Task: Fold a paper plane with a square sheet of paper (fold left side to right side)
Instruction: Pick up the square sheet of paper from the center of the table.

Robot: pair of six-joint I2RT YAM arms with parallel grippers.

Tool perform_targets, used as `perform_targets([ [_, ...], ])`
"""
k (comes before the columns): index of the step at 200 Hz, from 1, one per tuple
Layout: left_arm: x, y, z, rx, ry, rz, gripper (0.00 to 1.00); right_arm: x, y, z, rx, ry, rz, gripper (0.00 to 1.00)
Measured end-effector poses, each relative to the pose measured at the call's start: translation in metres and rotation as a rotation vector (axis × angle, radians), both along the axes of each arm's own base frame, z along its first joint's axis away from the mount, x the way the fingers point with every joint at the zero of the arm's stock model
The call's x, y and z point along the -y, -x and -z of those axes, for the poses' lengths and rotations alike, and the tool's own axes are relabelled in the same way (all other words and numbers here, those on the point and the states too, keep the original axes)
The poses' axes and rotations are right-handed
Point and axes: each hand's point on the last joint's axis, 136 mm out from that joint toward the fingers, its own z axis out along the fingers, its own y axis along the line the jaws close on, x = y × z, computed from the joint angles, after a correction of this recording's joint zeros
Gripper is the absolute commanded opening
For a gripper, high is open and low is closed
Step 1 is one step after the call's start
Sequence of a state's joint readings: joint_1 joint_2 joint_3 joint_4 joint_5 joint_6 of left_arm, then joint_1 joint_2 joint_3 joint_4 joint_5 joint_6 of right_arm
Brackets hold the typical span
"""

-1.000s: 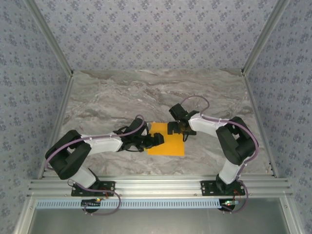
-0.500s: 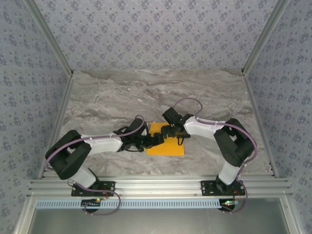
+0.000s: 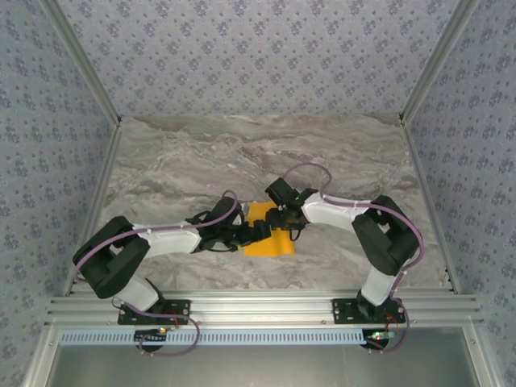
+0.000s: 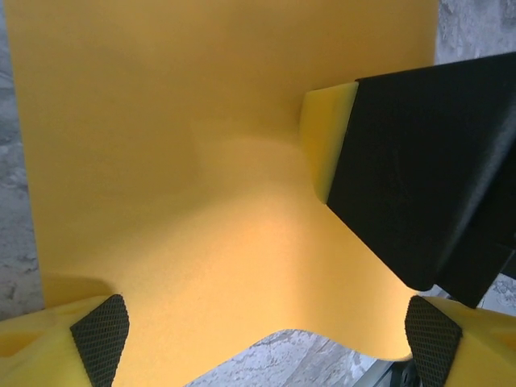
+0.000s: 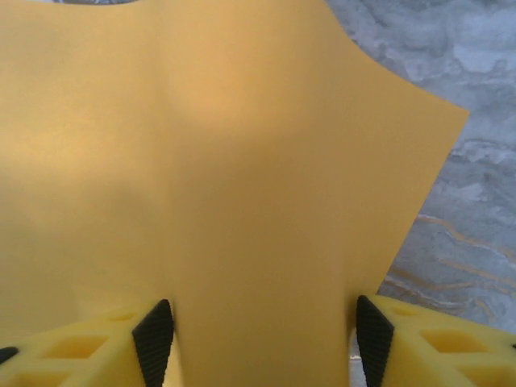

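Note:
The square sheet of paper (image 3: 278,246) is plain orange-yellow and lies on the marble table near the front middle. My left gripper (image 3: 260,232) is at its left edge, open wide, with both pads (image 4: 101,326) resting on the sheet (image 4: 201,161). My right gripper (image 3: 284,219) comes down on the sheet from the right. Its fingers (image 5: 153,339) stand apart, with the paper (image 5: 242,161) humped up into a ridge between them. In the left wrist view the right gripper's yellow fingertip (image 4: 322,137) presses into the sheet.
The grey marble table (image 3: 242,153) is walled by patterned panels on three sides. An aluminium rail (image 3: 258,310) with both arm bases runs along the near edge. Bare marble (image 5: 476,161) shows past the sheet's right corner.
The right gripper has moved left over the sheet and its fingers have narrowed. The paper has buckled upward, and its right edge has drawn in toward the left. The left arm has stayed put.

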State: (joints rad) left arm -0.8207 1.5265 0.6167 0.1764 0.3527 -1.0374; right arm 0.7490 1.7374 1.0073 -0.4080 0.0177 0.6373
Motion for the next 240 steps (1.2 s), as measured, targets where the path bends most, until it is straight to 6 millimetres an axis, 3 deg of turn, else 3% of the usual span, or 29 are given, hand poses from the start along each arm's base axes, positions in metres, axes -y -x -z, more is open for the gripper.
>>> perform_targets([
  [32, -0.007, 0.0, -0.006, 0.002, 0.027, 0.001, 0.92, -0.014, 0.005, -0.002, -0.025, -0.06, -0.029, 0.43],
  [55, -0.024, -0.018, -0.025, 0.051, 0.062, -0.064, 0.93, -0.022, 0.011, -0.003, -0.045, -0.095, -0.062, 0.37],
  [69, -0.037, -0.037, -0.049, 0.117, 0.103, -0.116, 0.94, -0.027, 0.013, -0.004, -0.048, -0.124, -0.079, 0.35],
  [94, -0.064, -0.052, -0.082, 0.199, 0.163, -0.176, 0.95, -0.026, 0.015, -0.006, -0.047, -0.196, -0.089, 0.31],
  [126, -0.108, -0.06, -0.105, 0.268, 0.219, -0.27, 0.98, -0.023, 0.01, -0.016, -0.035, -0.345, -0.081, 0.27],
  [153, -0.129, -0.059, -0.121, 0.307, 0.269, -0.296, 0.98, -0.02, 0.002, -0.032, -0.003, -0.506, -0.083, 0.26],
  [187, -0.132, -0.053, -0.147, 0.367, 0.347, -0.251, 0.98, -0.013, -0.009, -0.079, 0.082, -0.698, -0.114, 0.25],
  [220, -0.121, -0.046, -0.17, 0.4, 0.415, -0.163, 0.98, 0.003, -0.015, -0.158, 0.254, -0.858, -0.175, 0.25],
  [240, -0.115, -0.045, -0.198, 0.459, 0.459, -0.11, 0.98, 0.015, -0.009, -0.202, 0.356, -0.922, -0.208, 0.25],
])
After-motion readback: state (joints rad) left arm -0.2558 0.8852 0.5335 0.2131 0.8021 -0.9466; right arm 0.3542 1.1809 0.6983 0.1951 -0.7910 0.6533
